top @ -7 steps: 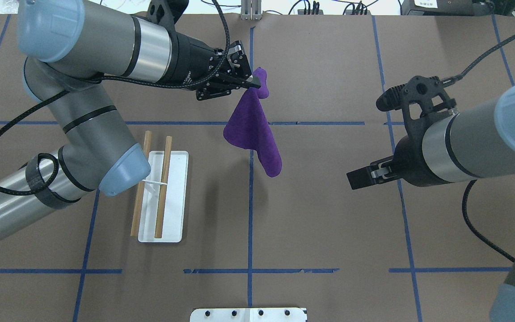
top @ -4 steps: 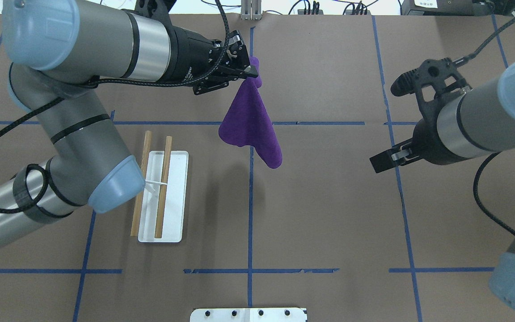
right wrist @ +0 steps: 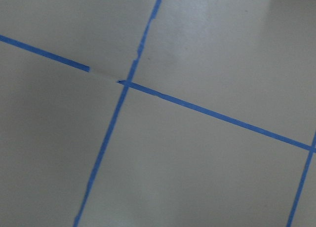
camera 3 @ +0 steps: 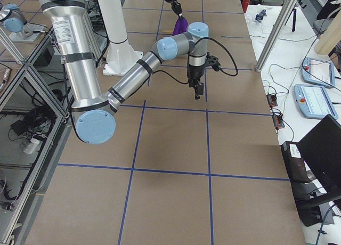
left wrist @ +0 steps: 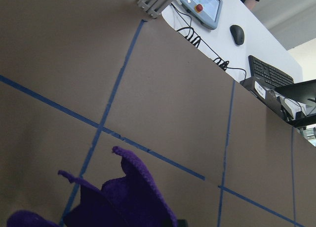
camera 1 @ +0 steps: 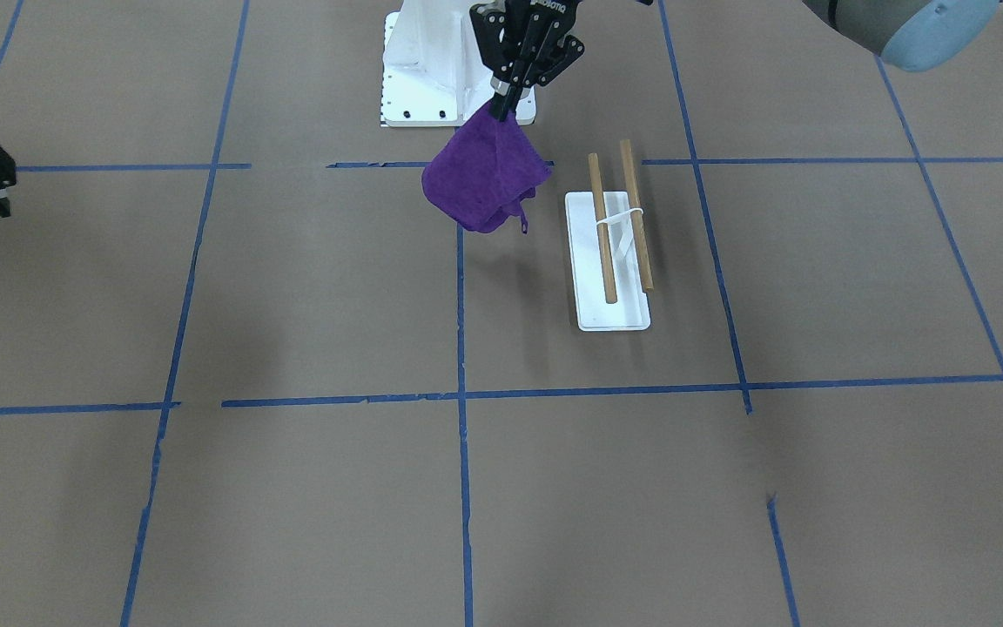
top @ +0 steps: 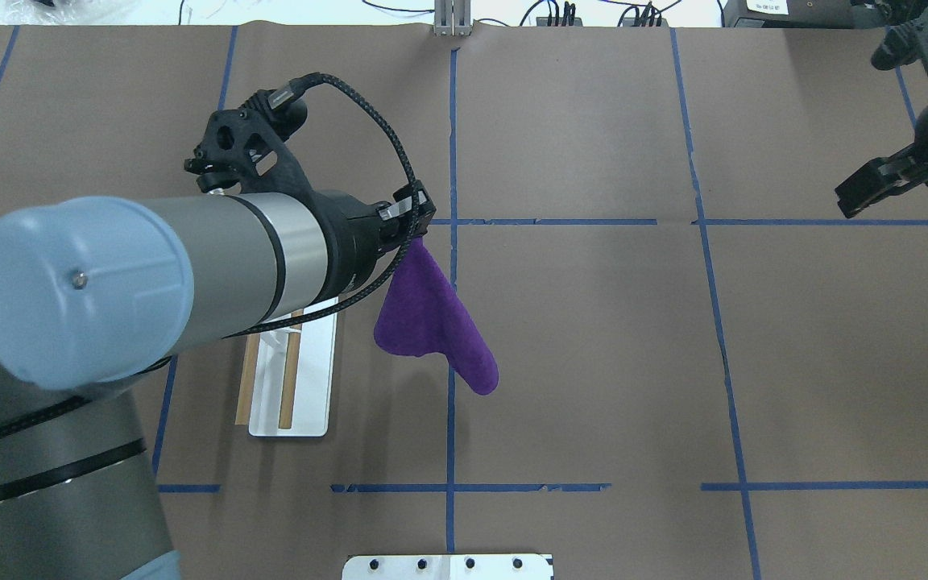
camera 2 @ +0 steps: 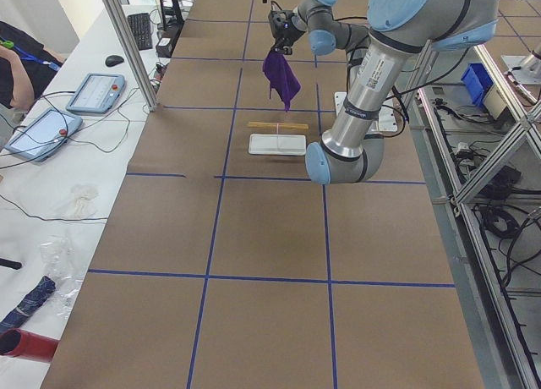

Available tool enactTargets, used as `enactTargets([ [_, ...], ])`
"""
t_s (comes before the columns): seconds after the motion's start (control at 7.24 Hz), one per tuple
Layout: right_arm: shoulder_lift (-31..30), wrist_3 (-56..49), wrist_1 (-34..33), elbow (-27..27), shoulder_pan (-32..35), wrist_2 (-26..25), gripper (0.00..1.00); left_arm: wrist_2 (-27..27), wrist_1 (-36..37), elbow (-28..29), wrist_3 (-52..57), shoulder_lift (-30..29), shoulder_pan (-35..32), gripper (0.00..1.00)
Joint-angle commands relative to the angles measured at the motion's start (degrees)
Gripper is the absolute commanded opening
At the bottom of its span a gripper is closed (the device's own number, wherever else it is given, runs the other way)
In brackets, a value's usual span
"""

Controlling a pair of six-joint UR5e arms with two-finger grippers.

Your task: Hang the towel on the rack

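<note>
The deep-purple towel hangs floppy by one corner from my left gripper, which is shut on it above the table. In the front-facing view the towel hangs just beside the rack, apart from it. The rack has a white base and two wooden dowels; my left forearm hides part of it from overhead. The towel's edge fills the bottom of the left wrist view. My right gripper is empty at the far right edge; I cannot tell whether its jaws are apart.
The large white bolted pedestal stands at the robot's side of the table, behind the hanging towel. Blue tape lines cross the brown table cover. An operator's side desk with tablets lies beyond the table's far edge.
My left arm has swung the hanging towel back toward the robot and closer to the rack. My right arm has pulled away to the far right corner.
</note>
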Motion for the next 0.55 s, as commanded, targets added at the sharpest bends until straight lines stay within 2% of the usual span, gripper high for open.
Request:
enactTargets([
  [0.0, -2.02, -11.95, 0.04, -7.50, 9.42, 7.01, 1.00, 0.55, 9.16, -8.25, 1.46, 5.11, -1.40, 0.00],
  [0.14, -2.11, -15.05, 0.04, -10.49, 12.60, 9.21, 1.00, 0.55, 9.62, -10.72, 4.26, 10.90, -2.54, 0.00],
  [0.41, -2.73, -15.25, 0.04, -12.19, 14.82, 11.25, 1.00, 0.55, 9.80, -11.89, 6.47, 19.19, -4.04, 0.00],
])
